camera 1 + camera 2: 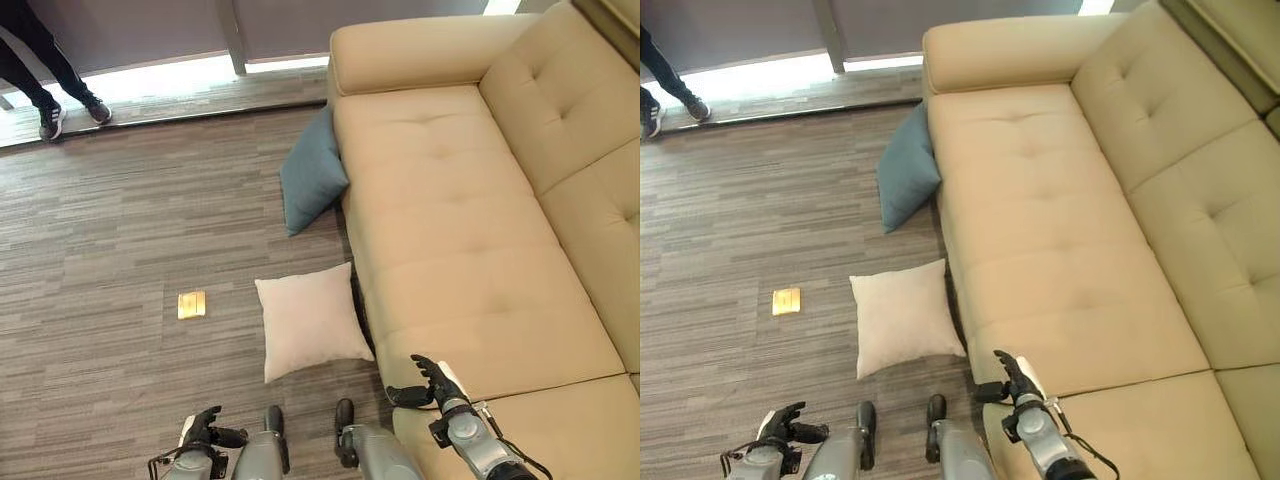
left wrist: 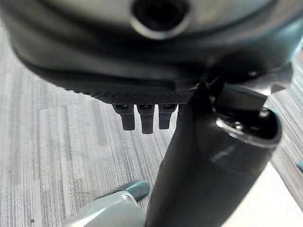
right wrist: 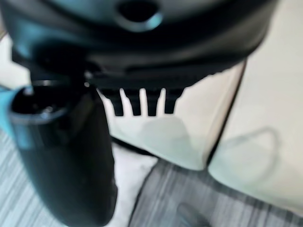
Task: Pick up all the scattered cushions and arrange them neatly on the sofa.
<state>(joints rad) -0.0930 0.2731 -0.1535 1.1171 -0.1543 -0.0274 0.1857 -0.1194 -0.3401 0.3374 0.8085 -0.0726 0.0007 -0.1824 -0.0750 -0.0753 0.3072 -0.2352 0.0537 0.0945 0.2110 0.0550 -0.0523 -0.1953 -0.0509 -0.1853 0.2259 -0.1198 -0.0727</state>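
Observation:
A white square cushion lies flat on the floor, close to the front of the beige sofa. Farther back, a blue-grey cushion leans against the sofa's front near its armrest. My right hand hovers over the sofa seat's near front corner, fingers spread and holding nothing. My left hand hangs low over the floor, left of the white cushion, fingers relaxed and holding nothing. In the right wrist view, straight fingers point toward the sofa front and the white cushion.
A small brass floor plate sits left of the white cushion. A person's legs stand at the far left by the bright window strip. The sofa's tufted backrest runs along the right.

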